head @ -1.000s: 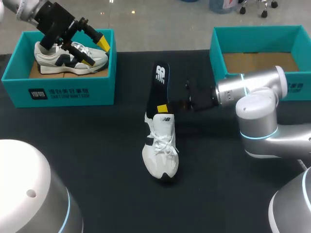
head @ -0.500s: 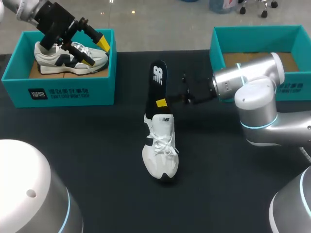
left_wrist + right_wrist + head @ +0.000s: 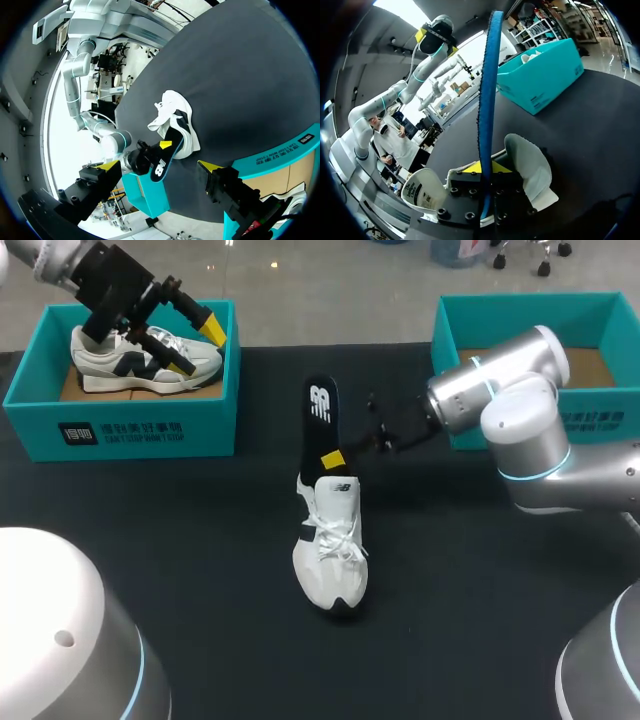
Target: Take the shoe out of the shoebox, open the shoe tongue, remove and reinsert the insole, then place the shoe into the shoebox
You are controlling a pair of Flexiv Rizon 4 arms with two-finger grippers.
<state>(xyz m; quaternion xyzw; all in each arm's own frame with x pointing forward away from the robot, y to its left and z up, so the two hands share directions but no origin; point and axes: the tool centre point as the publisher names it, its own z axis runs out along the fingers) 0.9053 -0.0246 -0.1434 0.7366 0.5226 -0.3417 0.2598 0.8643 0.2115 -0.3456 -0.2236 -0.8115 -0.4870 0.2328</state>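
Note:
A white shoe [image 3: 330, 550] lies mid-table with its toe toward the front edge. A black insole [image 3: 318, 425] rises from the shoe's heel opening and leans toward the back. My right gripper [image 3: 335, 457] is shut on the insole just above the heel. In the right wrist view the insole [image 3: 487, 100] stands edge-on between the fingers of my right gripper [image 3: 485, 172], with the shoe [image 3: 527, 170] under them. My left gripper [image 3: 195, 345] hangs open over the left shoebox [image 3: 120, 425], which holds a second white shoe [image 3: 140, 365]. From the left wrist view the shoe [image 3: 172, 107] and insole [image 3: 162, 162] lie far ahead.
A second teal shoebox [image 3: 520, 310] stands at the back right, holding no shoe, with my right arm [image 3: 500, 395] passing in front of it. The dark tabletop [image 3: 200, 570] surrounds the shoe.
My right arm's wrist has risen toward the back, and the insole in its gripper has shifted slightly left. The left arm has not moved.

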